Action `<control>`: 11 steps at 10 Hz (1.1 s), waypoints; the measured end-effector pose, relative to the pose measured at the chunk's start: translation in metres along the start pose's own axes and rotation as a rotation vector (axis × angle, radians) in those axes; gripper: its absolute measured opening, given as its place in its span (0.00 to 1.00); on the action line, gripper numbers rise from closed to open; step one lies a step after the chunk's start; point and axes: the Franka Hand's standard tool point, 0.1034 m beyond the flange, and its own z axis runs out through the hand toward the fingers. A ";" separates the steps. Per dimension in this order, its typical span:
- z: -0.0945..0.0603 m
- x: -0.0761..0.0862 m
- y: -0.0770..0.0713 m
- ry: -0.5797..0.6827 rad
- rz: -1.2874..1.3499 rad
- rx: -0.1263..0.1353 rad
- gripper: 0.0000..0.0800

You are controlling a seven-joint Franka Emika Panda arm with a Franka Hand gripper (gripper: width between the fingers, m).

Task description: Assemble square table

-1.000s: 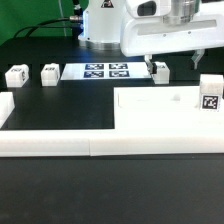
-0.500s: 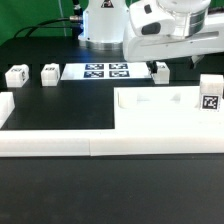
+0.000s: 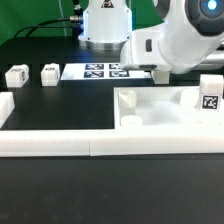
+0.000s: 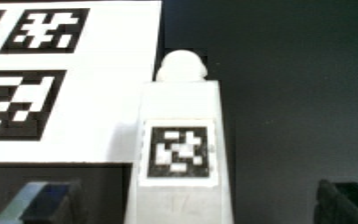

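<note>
Over the last second we have watched the arm [image 3: 175, 40] swing from a plain upright pose above the far side of the tabletop [image 3: 40, 195] into a strong tilt. Its white body now leans across towards the exterior view's left and hides the spot it was hanging over. The gripper [image 4: 194, 200] has stayed spread wide throughout and holds nothing.

We read this as the wrist turning to line the jaws up with a leg [image 4: 179, 130], so the pick has not yet begun; one leg has already been fitted to the slab [image 3: 165, 110].

In the wrist view that leg lies flat on the dark tabletop, directly under the gripper. Its tag faces the camera, its rounded peg points away from the fingers, and the marker board [image 4: 51, 80] is just beside it. The two fingertips [image 4: 43, 200] show at either side of the leg's near end, each with a dark gap between it and the leg, so they straddle it without touching.

In the exterior view this leg is partly covered by the arm. The slab lies near it, towards the camera, against the long white bar [image 3: 60, 142]. Three more legs are in view: two [image 3: 15, 76] [image 3: 49, 73] loose to the left of the marker board [image 3: 95, 71] and one [image 3: 210, 96] fitted upright at the slab's far right.
</note>
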 end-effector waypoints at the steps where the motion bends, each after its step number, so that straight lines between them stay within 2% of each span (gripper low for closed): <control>1: 0.000 0.001 0.000 0.005 0.001 0.001 0.81; 5: 0.010 0.006 0.007 0.023 0.019 0.008 0.81; 7: 0.010 0.007 0.009 0.024 0.021 0.011 0.49; 8: 0.010 0.007 0.009 0.024 0.022 0.012 0.49; 9: 0.010 0.007 0.010 0.024 0.022 0.013 0.36; 11: 0.009 0.007 0.011 0.024 0.024 0.015 0.36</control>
